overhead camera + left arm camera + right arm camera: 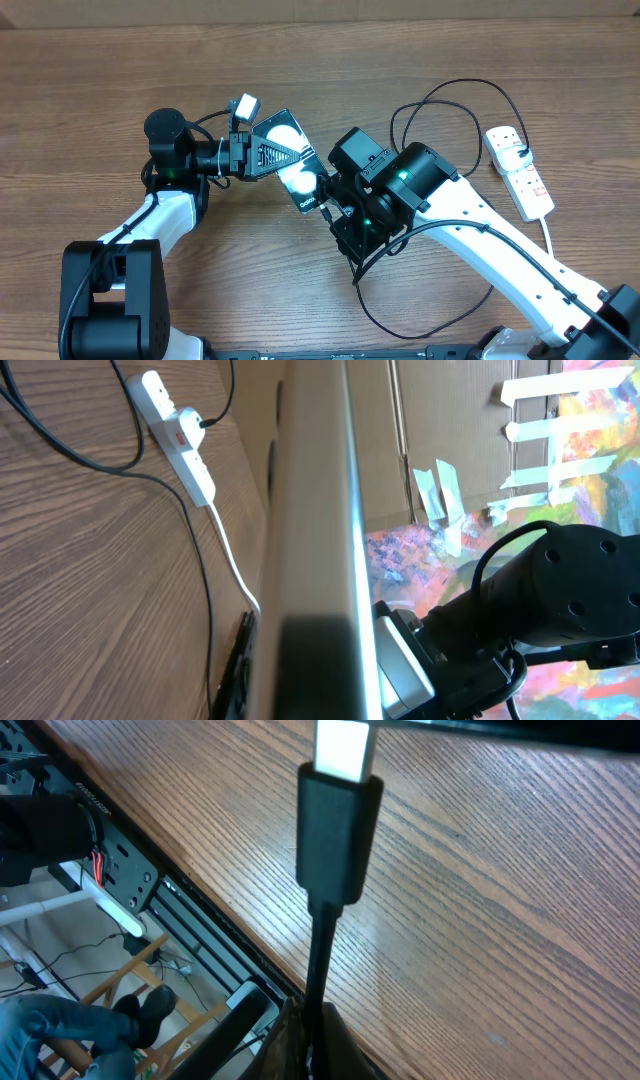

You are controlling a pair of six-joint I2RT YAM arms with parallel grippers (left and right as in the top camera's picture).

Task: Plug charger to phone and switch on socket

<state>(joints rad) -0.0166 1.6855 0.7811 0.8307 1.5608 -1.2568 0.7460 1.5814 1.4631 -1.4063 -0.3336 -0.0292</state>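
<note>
The left gripper (262, 155) is squeezing the phone (297, 178) tight and holding it up, tipped, over the middle of the table (90, 90). The right gripper (326, 206) is pinching the charger (338, 830) on its thin black wire, just behind the plug-in end, with its jaws closed on it. The shiny tip (340, 745) is pointing at the bottom edge of the phone and sitting right at it, but I cannot tell if it is going into the hole. If the tip is a little off to one side, a push is going to scrape the phone and not go in. The wire is soft, so a hard push could bend it and tip the end over. The push could also make the phone slide or turn in the left gripper. The socket (520, 170) is lying near the right edge of the table with the black wire running to it. If the arm is pulling the wire too far, it could drag the socket or yank the plug out.
</note>
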